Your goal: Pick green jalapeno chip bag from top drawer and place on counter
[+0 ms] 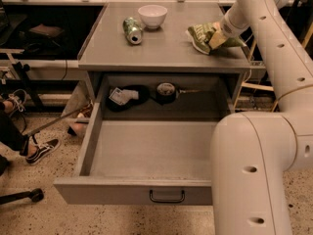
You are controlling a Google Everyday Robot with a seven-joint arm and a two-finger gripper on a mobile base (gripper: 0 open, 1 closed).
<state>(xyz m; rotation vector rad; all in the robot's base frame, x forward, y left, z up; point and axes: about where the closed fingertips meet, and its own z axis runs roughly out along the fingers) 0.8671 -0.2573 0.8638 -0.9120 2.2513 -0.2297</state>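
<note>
Setting the green chip bag (pixel 201 34) down looks to be the step in hand. The bag lies crumpled on the right side of the grey surface (pixel 161 50), close to the right rim and well clear of the open drawer (pixel 146 153) below. The claw (pixel 218 38) sits right over the bag's middle, reaching in from the white arm (pixel 266 28), and it touches or overlaps the foil there. Whether the claw is clamped on the bag or has let it go cannot be told from this view.

Judging by how things lie, the task is nearly finished. The next move probably calls for a lift straight up and away so the foil does not drag along or slide off the right edge.

A green soda can (pixel 132 30) lies on its side near the back left of the surface, with a white bowl (pixel 152 15) just beside it, both well apart from the bag. At the back of the drawer lie a dark packet (pixel 124 96) with a white patch and a round dark object (pixel 166 90).
</note>
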